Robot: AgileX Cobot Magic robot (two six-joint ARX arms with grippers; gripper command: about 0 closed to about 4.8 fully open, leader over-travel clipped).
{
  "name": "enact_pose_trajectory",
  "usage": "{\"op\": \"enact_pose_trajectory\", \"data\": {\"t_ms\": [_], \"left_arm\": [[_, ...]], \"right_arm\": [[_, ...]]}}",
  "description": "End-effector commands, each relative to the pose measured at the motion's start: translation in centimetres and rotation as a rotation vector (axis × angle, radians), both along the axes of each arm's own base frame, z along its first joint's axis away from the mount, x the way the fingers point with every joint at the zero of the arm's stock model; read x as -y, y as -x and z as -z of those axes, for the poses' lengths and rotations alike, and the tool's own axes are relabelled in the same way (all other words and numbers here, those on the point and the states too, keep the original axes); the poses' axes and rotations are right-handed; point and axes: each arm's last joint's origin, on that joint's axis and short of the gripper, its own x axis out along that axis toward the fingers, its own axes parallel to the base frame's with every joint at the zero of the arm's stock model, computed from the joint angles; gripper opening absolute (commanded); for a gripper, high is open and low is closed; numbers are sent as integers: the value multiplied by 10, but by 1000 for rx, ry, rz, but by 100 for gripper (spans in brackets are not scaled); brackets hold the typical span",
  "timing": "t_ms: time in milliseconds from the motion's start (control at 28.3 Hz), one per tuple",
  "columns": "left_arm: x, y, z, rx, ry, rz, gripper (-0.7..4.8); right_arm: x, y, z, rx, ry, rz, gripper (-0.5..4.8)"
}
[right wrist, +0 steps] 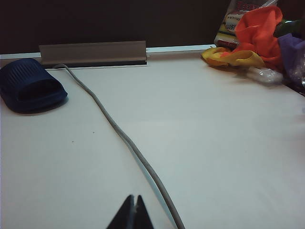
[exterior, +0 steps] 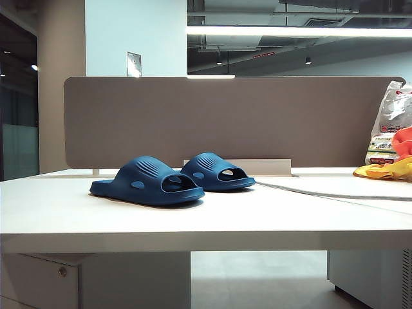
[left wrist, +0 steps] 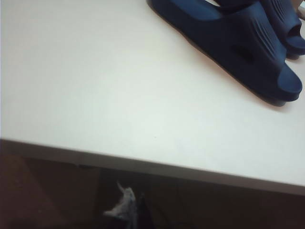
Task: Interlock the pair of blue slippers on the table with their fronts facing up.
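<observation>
Two dark blue slippers stand side by side, soles down, on the white table (exterior: 193,222), neither touched by a gripper. The nearer slipper (exterior: 151,182) sits left of the farther one (exterior: 215,172), and their open toes point right. Neither gripper shows in the exterior view. My left gripper (left wrist: 136,210) hangs a little higher than the table's front edge (left wrist: 152,164), fingers together and empty, well short of the nearer slipper (left wrist: 238,47) and its mate (left wrist: 286,24). My right gripper (right wrist: 134,198) is shut on nothing, well above the table, far from the one slipper (right wrist: 31,86) seen there.
A grey-brown divider panel (exterior: 225,122) stands behind the slippers, with a grey bracket (right wrist: 93,52) at its foot. A grey cable (right wrist: 124,138) runs across the table past my right gripper. Orange cloth (right wrist: 257,28), yellow cloth (right wrist: 233,57) and a plastic bag (exterior: 389,122) lie at the far right.
</observation>
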Motion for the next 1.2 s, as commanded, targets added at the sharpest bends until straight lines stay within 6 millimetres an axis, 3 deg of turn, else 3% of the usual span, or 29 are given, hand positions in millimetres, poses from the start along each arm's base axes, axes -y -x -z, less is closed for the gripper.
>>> {"op": "enact_pose_trajectory", "data": {"t_ms": [35, 283, 495, 848, 1025, 1201], "left_arm": [[1, 0, -2, 11, 23, 24, -5], [1, 0, -2, -5, 108, -7, -6], [4, -2, -10, 15, 330, 29, -6], [14, -5, -78, 165, 420, 28, -6], [23, -24, -77, 12, 471, 79, -6], [60, -63, -85, -50, 460, 156, -6]], "right_arm": [[0, 0, -1, 11, -4, -1, -4], [0, 0, -1, 11, -4, -1, -4], [0, 0, -1, 11, -4, -1, -4], [0, 0, -1, 11, -4, -1, -4], [0, 0, -1, 11, -4, -1, -4], [0, 0, -1, 8, -3, -2, -4]]}}
